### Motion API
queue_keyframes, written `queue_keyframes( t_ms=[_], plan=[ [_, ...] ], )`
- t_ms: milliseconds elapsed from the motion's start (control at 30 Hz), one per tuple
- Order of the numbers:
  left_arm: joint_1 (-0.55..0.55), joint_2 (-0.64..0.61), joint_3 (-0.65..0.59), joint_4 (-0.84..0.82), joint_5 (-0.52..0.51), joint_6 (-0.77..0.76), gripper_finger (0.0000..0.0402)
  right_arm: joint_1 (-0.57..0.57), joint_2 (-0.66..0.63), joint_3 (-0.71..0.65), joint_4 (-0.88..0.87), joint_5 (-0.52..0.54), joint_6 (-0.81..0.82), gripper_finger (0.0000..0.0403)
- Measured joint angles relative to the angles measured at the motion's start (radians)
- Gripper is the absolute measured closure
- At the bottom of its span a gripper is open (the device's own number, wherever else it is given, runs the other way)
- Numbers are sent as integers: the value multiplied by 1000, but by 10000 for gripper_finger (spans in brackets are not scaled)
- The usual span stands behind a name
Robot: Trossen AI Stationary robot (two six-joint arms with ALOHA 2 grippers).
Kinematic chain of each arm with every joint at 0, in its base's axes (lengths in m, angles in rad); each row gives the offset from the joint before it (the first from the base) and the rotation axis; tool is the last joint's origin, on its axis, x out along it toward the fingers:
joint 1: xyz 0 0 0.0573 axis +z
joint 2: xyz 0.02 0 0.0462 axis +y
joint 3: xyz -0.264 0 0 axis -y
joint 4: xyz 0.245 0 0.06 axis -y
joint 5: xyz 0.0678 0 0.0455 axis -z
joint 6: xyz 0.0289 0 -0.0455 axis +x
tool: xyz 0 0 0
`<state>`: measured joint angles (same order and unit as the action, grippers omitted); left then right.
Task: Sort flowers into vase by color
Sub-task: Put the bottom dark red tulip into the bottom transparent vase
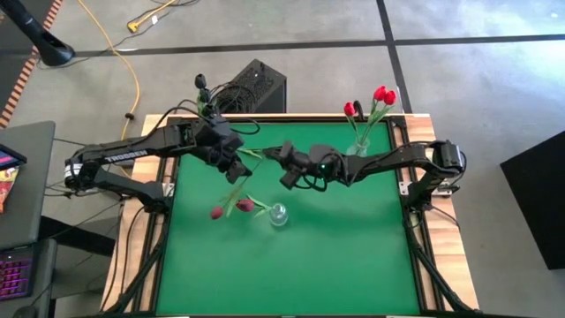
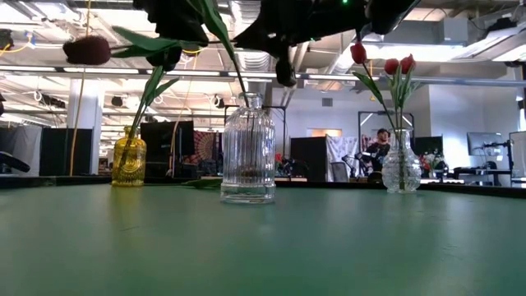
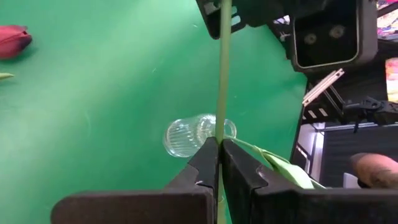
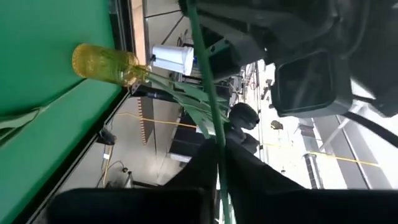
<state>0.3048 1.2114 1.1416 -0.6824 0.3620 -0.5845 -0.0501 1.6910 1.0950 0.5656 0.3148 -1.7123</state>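
Note:
A long-stemmed flower (image 1: 237, 190) hangs in the air between my two grippers, above a ribbed clear vase (image 1: 278, 214) that stands on the green table. My left gripper (image 3: 219, 149) is shut on its green stem. My right gripper (image 1: 282, 159), reaching in level from the right, is closing on the same stem farther along. A dark crimson head (image 2: 86, 49) hangs clear of the table. A second crimson head (image 1: 245, 205) shows beside it; I cannot tell which stem it is on. The clear vase (image 2: 246, 148) holds one tulip. My left gripper pinches the middle of the stem (image 3: 219, 127) between its two fingers, slanting down from the table's left. The stem runs on straight past the fingertips to the other gripper, clear of the table. My right gripper has the stem (image 4: 214, 134) between its two fingers, coming level from the table's right. The stem runs on past them bare; the place of contact is partly hidden by the fingers.
A clear vase (image 1: 360, 146) with three red tulips (image 1: 381, 94) stands at the far right corner. A yellow vase (image 2: 129, 160) stands at the far left. A black box (image 1: 256, 87) sits beyond the far edge. The near half of the table (image 1: 291, 274) is bare green.

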Motion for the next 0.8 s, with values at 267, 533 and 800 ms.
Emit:
queue_keyframes(
  t_ms=[267, 533, 800],
  plan=[
    [-1, -1, -1, 75, 12, 119, 369, 10, -1, 0, -123, -16, 113, 376],
    [36, -43, -1, 191, -100, 363, 269, 0, -8, 0, -213, -74, 340, 376],
    [80, -171, 0, 221, -182, 534, 231, -92, -42, 0, -213, -253, 691, 376]
  ],
)
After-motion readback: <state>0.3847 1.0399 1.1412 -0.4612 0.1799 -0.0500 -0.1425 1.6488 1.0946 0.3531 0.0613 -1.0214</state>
